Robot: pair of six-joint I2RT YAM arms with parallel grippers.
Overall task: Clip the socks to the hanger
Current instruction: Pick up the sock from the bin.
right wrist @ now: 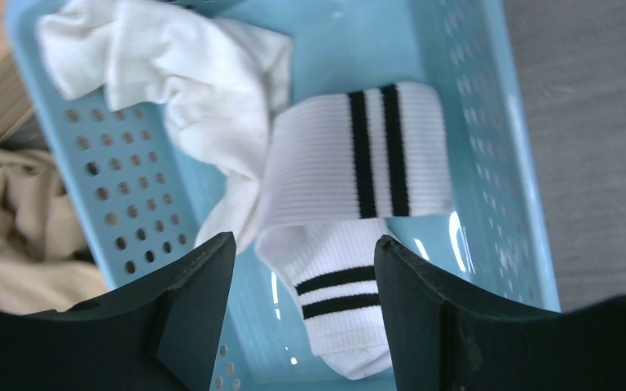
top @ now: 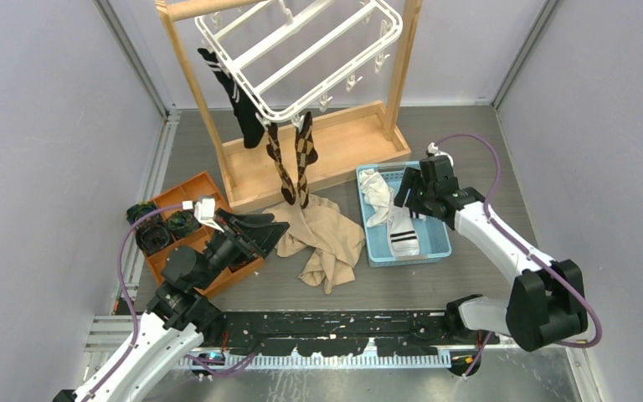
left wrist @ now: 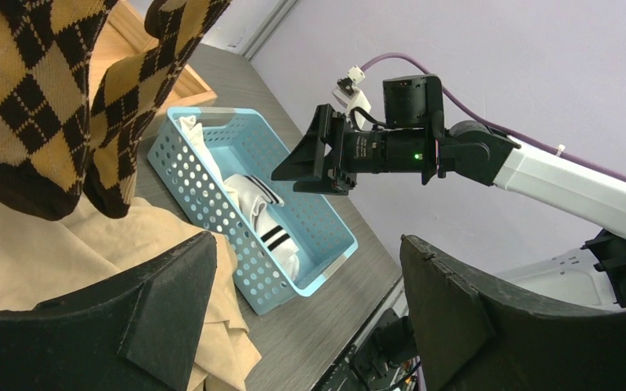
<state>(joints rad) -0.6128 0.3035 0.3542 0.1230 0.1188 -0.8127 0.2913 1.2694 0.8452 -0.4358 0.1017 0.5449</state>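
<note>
Overhead, a white plastic rectangular drying hanger point(top: 342, 78) with small clips along its rim is hanging tilted from a light wooden stand point(top: 343, 138). One black sock with white stripes point(top: 239, 100) and two brown argyle socks point(top: 289, 163) are dangling from its near edge. The argyle toes are hanging over a crumpled beige cloth point(top: 326, 239) that is lying on the grey table point(top: 469, 134). White socks with black bands point(right wrist: 350, 187) are lying in a pale blue perforated plastic basket point(right wrist: 122, 187) just right of the cloth. The right gripper point(right wrist: 303, 244) is hovering above that basket, its jaws standing apart with nothing between them, pointing down at the banded cuff. The left gripper point(left wrist: 308, 244) is hovering high near the cloth, beside an orange compartment tray point(top: 186, 191). Its jaws are likewise spread wide and holding nothing.
</note>
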